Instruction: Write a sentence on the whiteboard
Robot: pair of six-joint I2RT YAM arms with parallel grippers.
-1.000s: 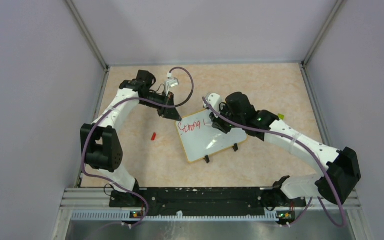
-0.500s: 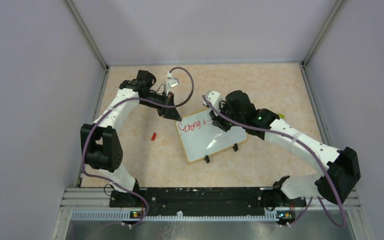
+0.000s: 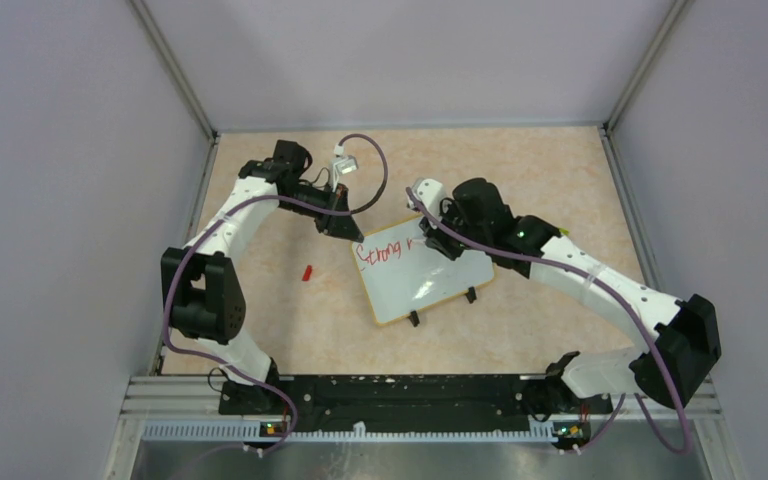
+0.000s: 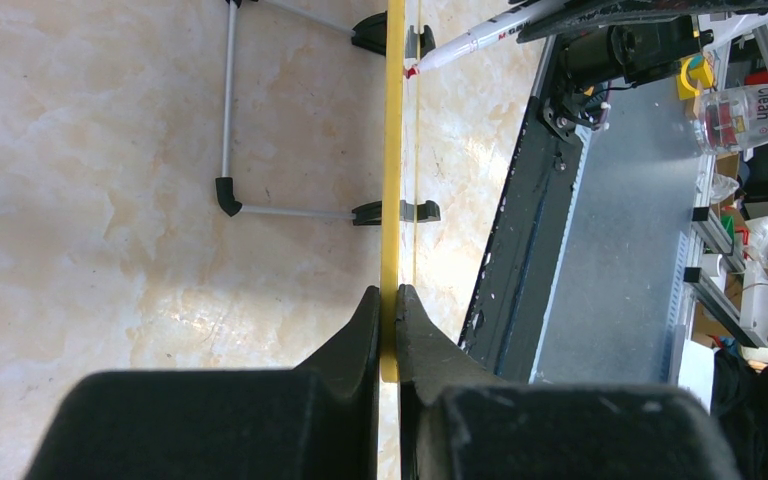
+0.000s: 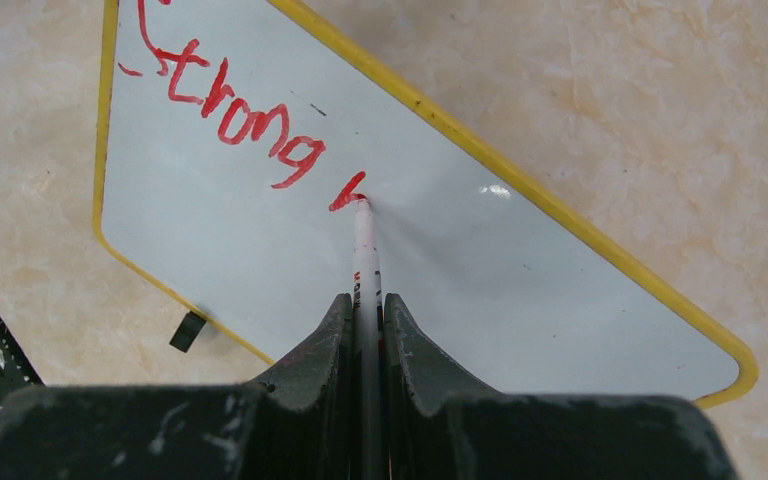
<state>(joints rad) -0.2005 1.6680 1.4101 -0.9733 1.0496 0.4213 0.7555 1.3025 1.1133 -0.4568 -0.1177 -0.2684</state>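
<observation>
The whiteboard (image 3: 430,285), white with a yellow rim, lies tilted at the table's middle. The sentence (image 3: 380,252) reads "Strong" in red, followed by a short fresh stroke; the right wrist view shows the sentence (image 5: 235,120) on the whiteboard (image 5: 480,290). My right gripper (image 5: 365,300) is shut on a white marker (image 5: 364,250), whose red tip touches the end of that stroke. In the top view the right gripper (image 3: 438,245) hovers over the board's far edge. My left gripper (image 4: 388,292) is shut on the whiteboard's yellow rim (image 4: 392,150), at the far left corner where the left gripper (image 3: 345,228) sits.
A small red marker cap (image 3: 307,272) lies on the table left of the board. Two black clip feet (image 3: 413,319) sit on the board's near edge. A wire stand (image 4: 228,110) shows beside the board. The black base rail (image 3: 390,390) runs along the near edge.
The right gripper has shifted slightly toward the far side with the marker, and the stroke after "Strong" has gained a small hook. The left arm and board have not moved.
</observation>
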